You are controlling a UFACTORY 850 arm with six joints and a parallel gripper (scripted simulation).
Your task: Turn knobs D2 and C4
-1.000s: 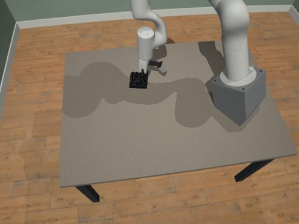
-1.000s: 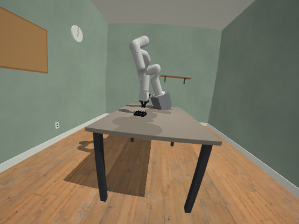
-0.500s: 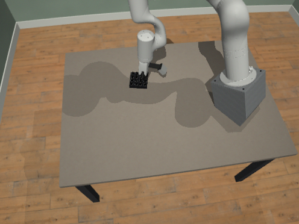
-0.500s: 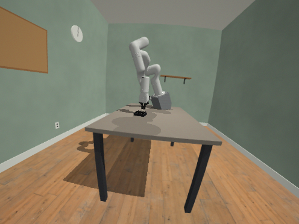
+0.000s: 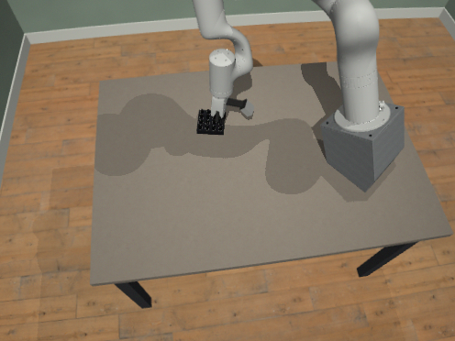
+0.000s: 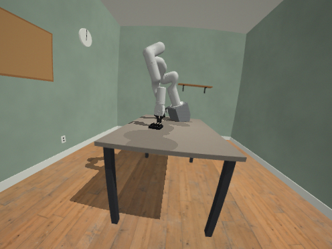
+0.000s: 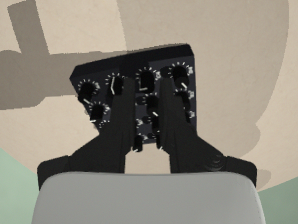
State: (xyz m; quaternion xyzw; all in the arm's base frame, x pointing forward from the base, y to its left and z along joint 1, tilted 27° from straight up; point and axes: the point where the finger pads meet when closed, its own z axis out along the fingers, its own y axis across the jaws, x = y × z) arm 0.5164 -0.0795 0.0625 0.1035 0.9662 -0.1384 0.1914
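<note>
The black knob box point(image 5: 210, 126) point(image 6: 155, 126) point(image 7: 186, 54) stands on the grey table point(image 5: 229, 206), left of the arm's base. Its knobs with white lines show in the wrist view, but the printed names are too small to read. My gripper point(image 5: 216, 115) point(image 6: 158, 119) point(image 7: 147, 93) points straight down over the box, with its fingertips down among the knobs. The two fingers stand a little apart with a narrow gap. A knob point(image 7: 144, 82) shows in that gap near the fingertips. I cannot tell which knob it is, or whether the fingers touch it.
The arm's grey base block point(image 5: 364, 147) point(image 6: 179, 112) stands on the table's right side. The arm's upper links rise above the box. The table's edges are far from the box on all sides.
</note>
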